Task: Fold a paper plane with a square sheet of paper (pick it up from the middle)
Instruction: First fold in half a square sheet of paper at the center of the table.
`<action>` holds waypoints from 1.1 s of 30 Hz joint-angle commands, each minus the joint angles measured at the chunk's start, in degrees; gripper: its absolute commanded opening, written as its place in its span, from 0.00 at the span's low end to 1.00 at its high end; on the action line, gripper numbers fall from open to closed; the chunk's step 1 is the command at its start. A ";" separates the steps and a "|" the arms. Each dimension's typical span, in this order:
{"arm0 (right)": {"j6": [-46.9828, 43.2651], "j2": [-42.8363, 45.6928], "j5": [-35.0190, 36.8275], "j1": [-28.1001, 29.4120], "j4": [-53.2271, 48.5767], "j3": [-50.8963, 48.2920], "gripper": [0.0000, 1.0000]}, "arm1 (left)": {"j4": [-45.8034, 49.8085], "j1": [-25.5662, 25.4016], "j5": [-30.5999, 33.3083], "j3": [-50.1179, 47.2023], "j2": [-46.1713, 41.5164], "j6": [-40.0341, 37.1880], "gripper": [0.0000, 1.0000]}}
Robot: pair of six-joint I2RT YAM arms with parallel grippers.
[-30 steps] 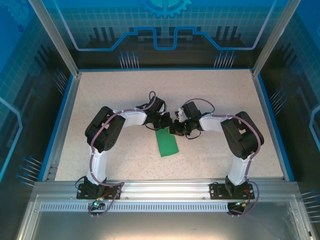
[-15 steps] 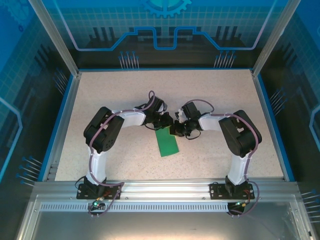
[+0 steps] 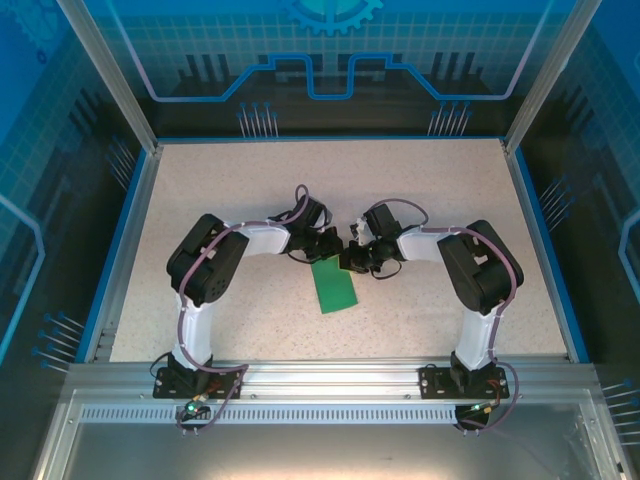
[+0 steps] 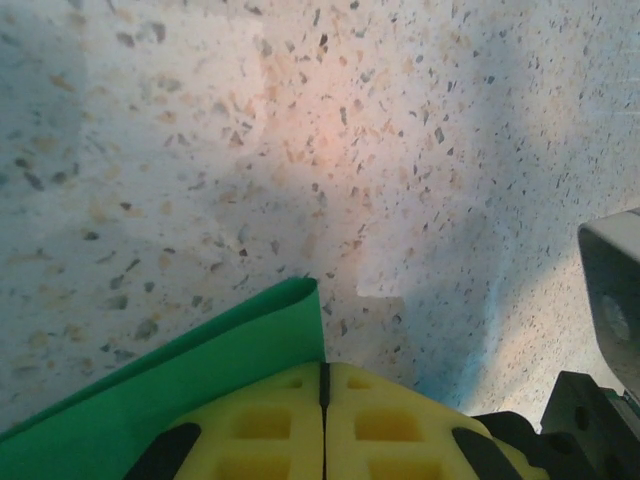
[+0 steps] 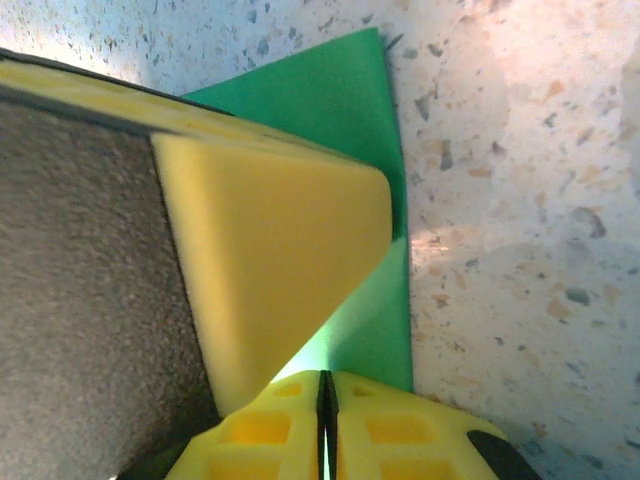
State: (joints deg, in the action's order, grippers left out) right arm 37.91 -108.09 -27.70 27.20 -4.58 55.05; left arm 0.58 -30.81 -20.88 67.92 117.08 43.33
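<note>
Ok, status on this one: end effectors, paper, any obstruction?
Both shut: left end effector, right end effector, at the far edge of the square sheet of paper. Sheet folded narrow, lying on table. End effectors crowd each other.

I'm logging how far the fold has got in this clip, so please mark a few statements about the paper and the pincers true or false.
1. The green paper rests on the speckled table. True.
2. The paper is spread out as a full square. False: it shows as a narrow oblong strip.
3. The left pincer and the right pincer both have their fingers closed together. True.
4. Both pincers are at the paper's near end, by the arm bases. False: they meet at its far end.
</note>
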 commanded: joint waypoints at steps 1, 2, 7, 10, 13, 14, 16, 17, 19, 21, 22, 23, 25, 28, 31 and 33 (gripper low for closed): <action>-0.64 -0.57 -1.15 -0.41 -2.24 -1.22 0.11 | 3.99 -0.02 4.02 0.07 1.91 -1.27 0.06; -0.69 0.13 -1.58 -0.48 -2.28 -1.74 0.11 | 4.01 0.04 4.41 -0.27 1.99 -1.25 0.06; -0.82 3.14 -3.89 -0.36 -2.61 -4.33 0.12 | 3.38 0.42 4.97 -1.92 2.10 -1.32 0.06; -0.74 4.68 -4.68 -0.28 -2.97 -7.54 0.11 | 3.05 0.58 5.06 -2.44 2.19 -1.32 0.06; -0.73 6.19 -4.52 -0.20 -3.40 -9.83 0.12 | 2.91 0.61 5.05 -2.62 2.22 -1.32 0.06; -0.65 6.57 -4.43 -0.09 -3.42 -10.60 0.12 | 2.94 0.61 5.04 -2.67 2.20 -1.32 0.06; -0.47 7.29 -4.63 0.36 -3.42 -11.98 0.12 | 2.86 0.60 5.06 -2.64 2.32 -1.32 0.06; -0.38 7.60 -4.64 0.71 -3.51 -12.75 0.12 | 2.87 0.63 5.02 -2.62 2.29 -1.31 0.06; -0.15 8.36 -4.55 1.24 -3.44 -14.39 0.12 | 2.86 0.66 5.00 -2.54 2.23 -1.32 0.06; -0.04 9.41 -4.44 1.69 -3.63 -16.14 0.12 | 2.98 0.72 4.90 -2.53 2.23 -1.32 0.06; 0.05 10.29 -4.28 1.78 -3.66 -17.11 0.12 | 2.94 0.62 4.97 -2.56 2.26 -1.37 0.06; 0.23 11.01 -4.28 1.77 -3.68 -18.38 0.12 | 3.06 0.66 4.98 -2.52 2.28 -1.41 0.06; 0.47 12.85 -4.28 1.89 -3.77 -20.37 0.12 | 3.16 0.74 4.93 -2.49 2.28 -1.49 0.06; 0.75 15.47 -4.12 2.46 -4.55 -22.84 0.12 | 3.12 0.70 4.97 -2.30 2.18 -1.58 0.06; 0.60 17.55 -3.64 2.97 -5.93 -24.08 0.12 | 3.19 0.63 4.98 -2.18 2.12 -1.67 0.06; 0.36 18.62 -3.21 3.03 -7.02 -24.12 0.12 | 3.13 0.66 4.98 -2.18 2.17 -1.76 0.06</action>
State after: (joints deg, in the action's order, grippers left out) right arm 37.95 -90.32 -30.70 29.08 -3.73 32.80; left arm -0.34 -30.74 -20.45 67.35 117.05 43.31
